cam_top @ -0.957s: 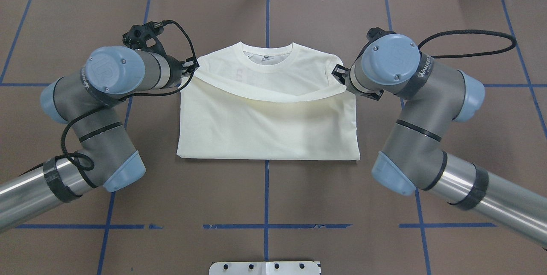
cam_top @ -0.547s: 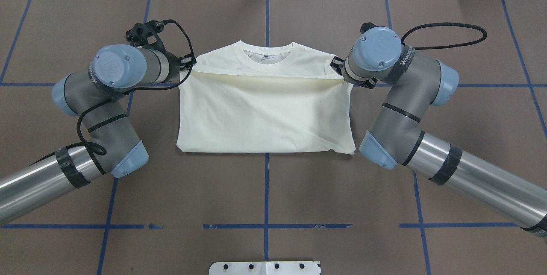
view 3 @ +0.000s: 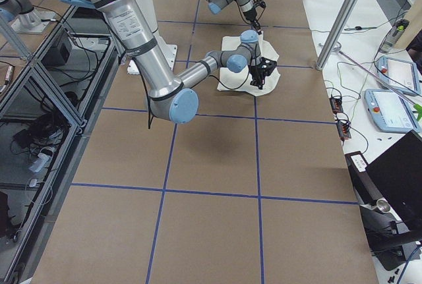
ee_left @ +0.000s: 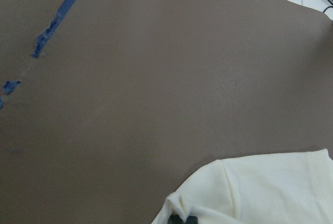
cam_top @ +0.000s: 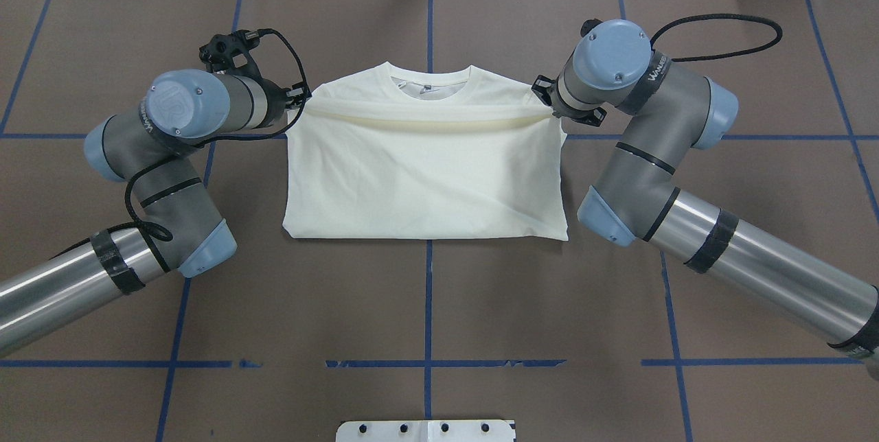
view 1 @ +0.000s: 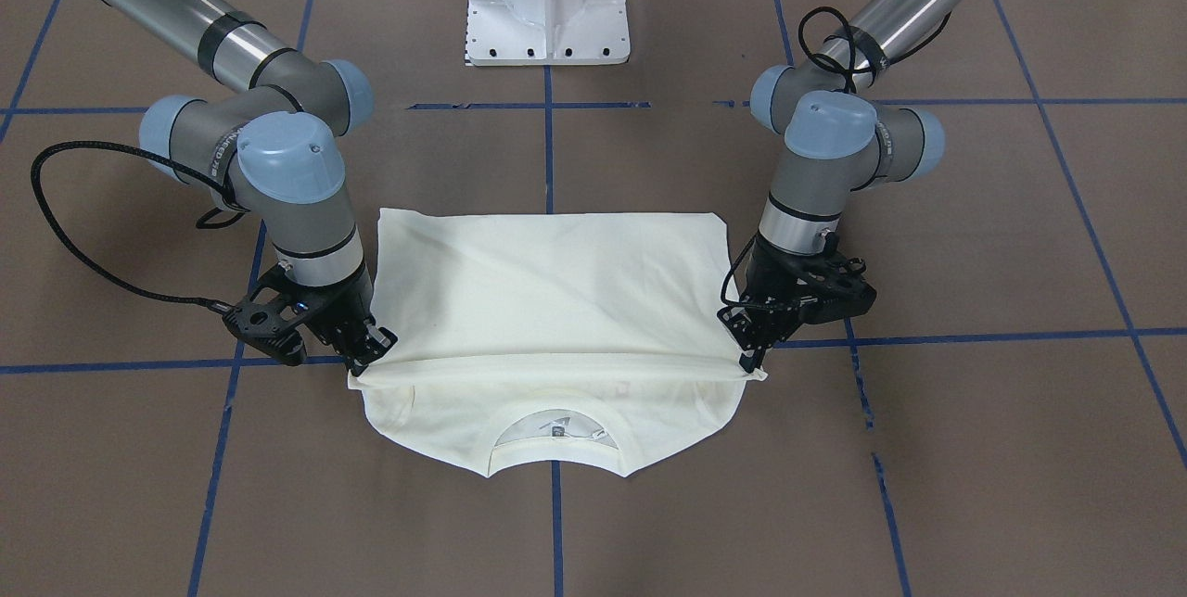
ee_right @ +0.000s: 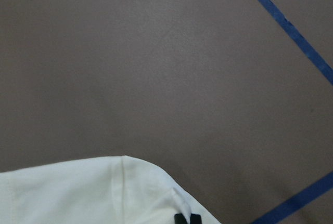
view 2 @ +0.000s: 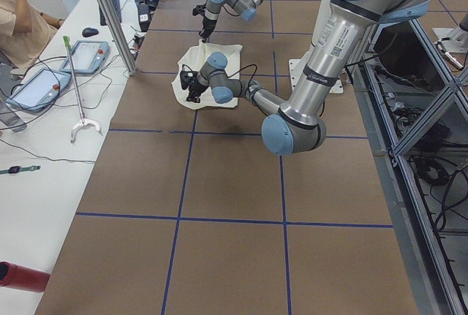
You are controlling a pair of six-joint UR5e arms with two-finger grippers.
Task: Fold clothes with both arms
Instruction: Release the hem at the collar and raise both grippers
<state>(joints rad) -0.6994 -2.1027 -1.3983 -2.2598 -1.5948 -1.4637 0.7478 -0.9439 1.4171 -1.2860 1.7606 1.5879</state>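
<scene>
Left tool (view 1: 753, 358) and right tool (view 1: 366, 358), seen from the front-facing camera, are each clamped on one end of the upper layer's edge of the cream T-shirt (view 1: 556, 291). That edge is drawn taut between them as a straight raised ridge. The soft, matte cloth lies doubled over mid-surface, plain side up, with shallow diagonal creases. Its ribbed round collar (view 1: 555, 458), with a small label inside, shows uncovered nearest this camera. The surface (view 1: 974, 235) is brown and papery, gridded with blue tape lines (view 1: 547, 152).

From overhead the shirt reads as a neat rectangle with a straight fold nearest the robot. The held edge runs across the shoulders just short of the collar. Both tools are largely hidden under their wrists here, but the front view shows them plainly.

In the two side views the shirt is only a small pale patch far along the surface, and neither tool's grip can be read.

The left wrist camera shows two black fingertips (ee_left: 177, 219) at the bottom edge, closed together on cream cloth with a curved seam, above bare brown surface and frayed tape. The right wrist camera shows the same: fingertips (ee_right: 179, 218) pinching a rounded cloth corner.
</scene>
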